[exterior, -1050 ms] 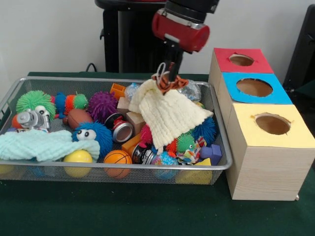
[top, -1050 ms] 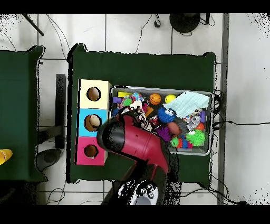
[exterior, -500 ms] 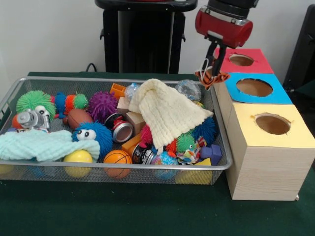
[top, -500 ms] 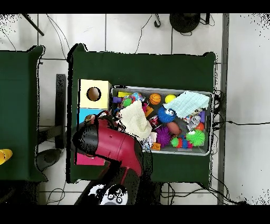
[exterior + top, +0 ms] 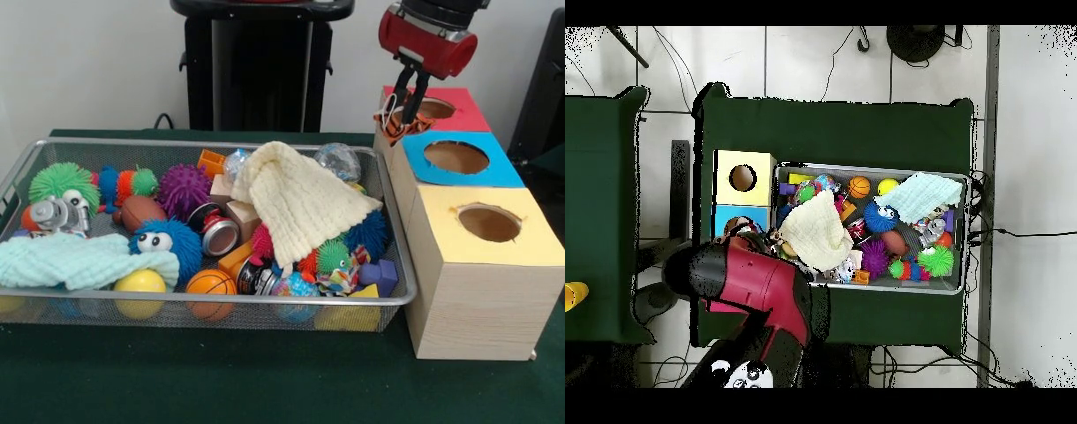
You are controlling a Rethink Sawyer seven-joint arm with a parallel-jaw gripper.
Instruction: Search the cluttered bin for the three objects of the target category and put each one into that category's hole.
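Front view: at the left end of the wire bin [image 5: 18,172] a green spiky ball [image 5: 62,183] sits above a small grey robot toy [image 5: 55,214], and a pale mint cloth [image 5: 84,259] drapes over the near rim beside a yellow ball [image 5: 139,283]. A blue fuzzy toy with googly eyes [image 5: 168,243] lies next to a brown football [image 5: 139,210], with a purple spiky ball [image 5: 184,188] behind it and a small basketball [image 5: 210,284] in front. A metal can [image 5: 219,234] rests near the middle. A cream knitted cloth [image 5: 300,201] covers the heap toward the right end of the bin, with a clear glittery ball [image 5: 337,160] behind it and a blue spiky ball [image 5: 369,233] under its edge. To the right stands a wooden box with 3 holes, topped by a red panel [image 5: 441,119], a blue panel [image 5: 463,172] and a yellow panel [image 5: 512,243]. The gripper [image 5: 403,104] hangs at the left edge of the red panel, its fingers pinching a small orange and black striped toy [image 5: 391,124], which dangles just beside the red hole and clear of the bin. In the overhead view the red arm [image 5: 750,285] covers the red panel, and the toy cannot be made out there
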